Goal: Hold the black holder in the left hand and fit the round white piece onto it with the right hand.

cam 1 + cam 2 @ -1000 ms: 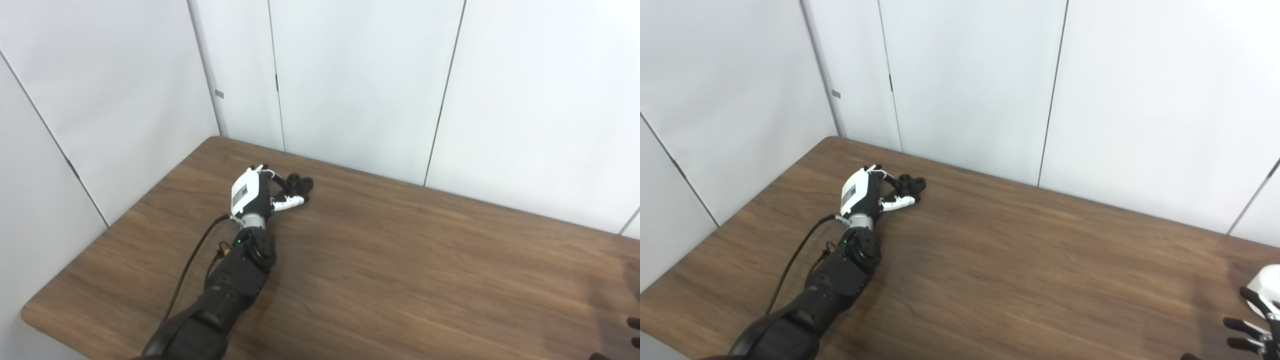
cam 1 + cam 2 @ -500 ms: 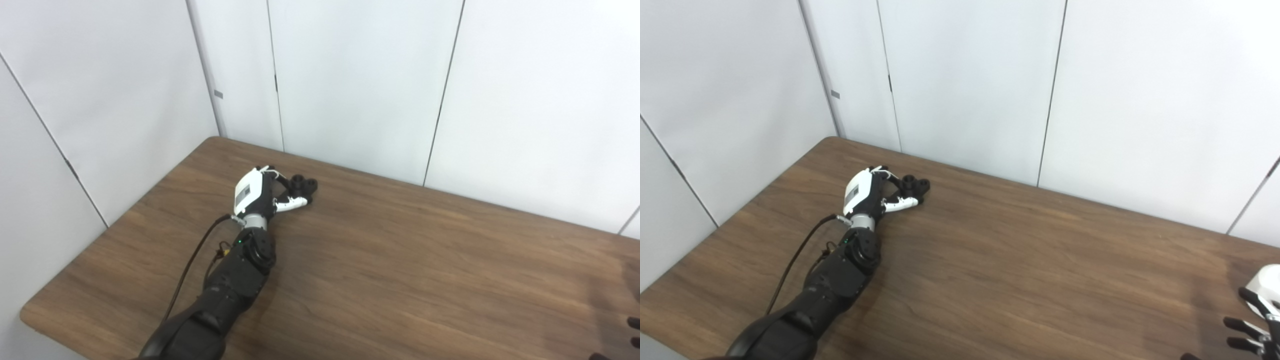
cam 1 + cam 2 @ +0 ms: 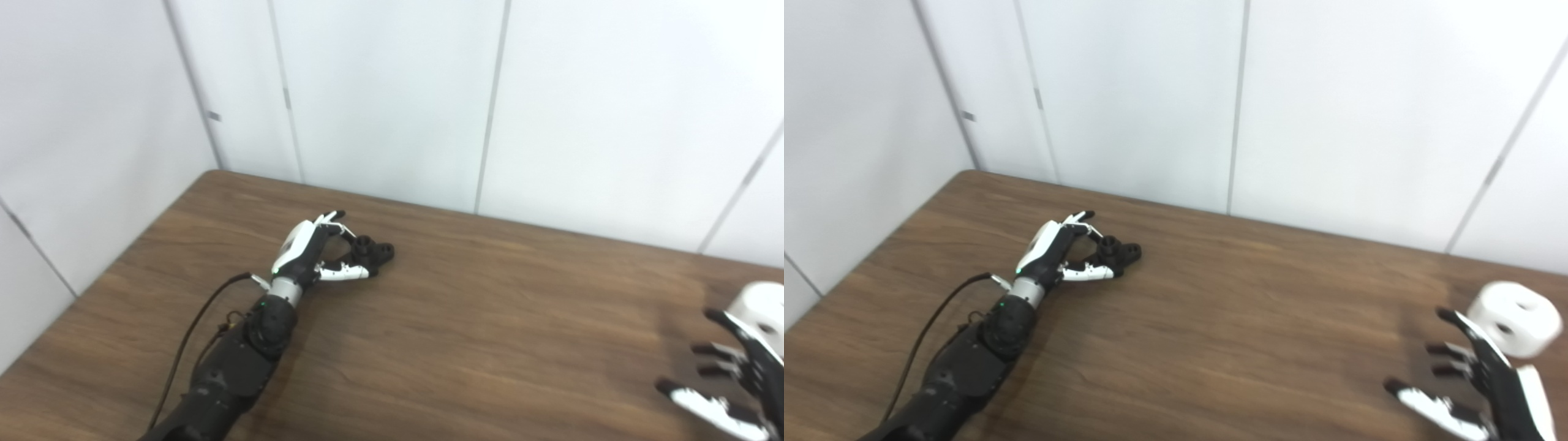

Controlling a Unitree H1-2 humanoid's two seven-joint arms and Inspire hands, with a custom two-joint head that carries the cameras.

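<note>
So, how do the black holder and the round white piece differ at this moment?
The black holder lies at the table's far left, the round white piece at its right. The left hand curls around the holder; the right hand is open beside the white piece, not holding it. The holder looks knobby, the white piece a smooth cylinder. Both rest on the table.

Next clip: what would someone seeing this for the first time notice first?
Probably the left hand at the table's far left, fingers curled around the black holder, which sits on the wood. Next, the round white piece at the right edge, with the right hand just in front of it, fingers spread and holding nothing.
</note>
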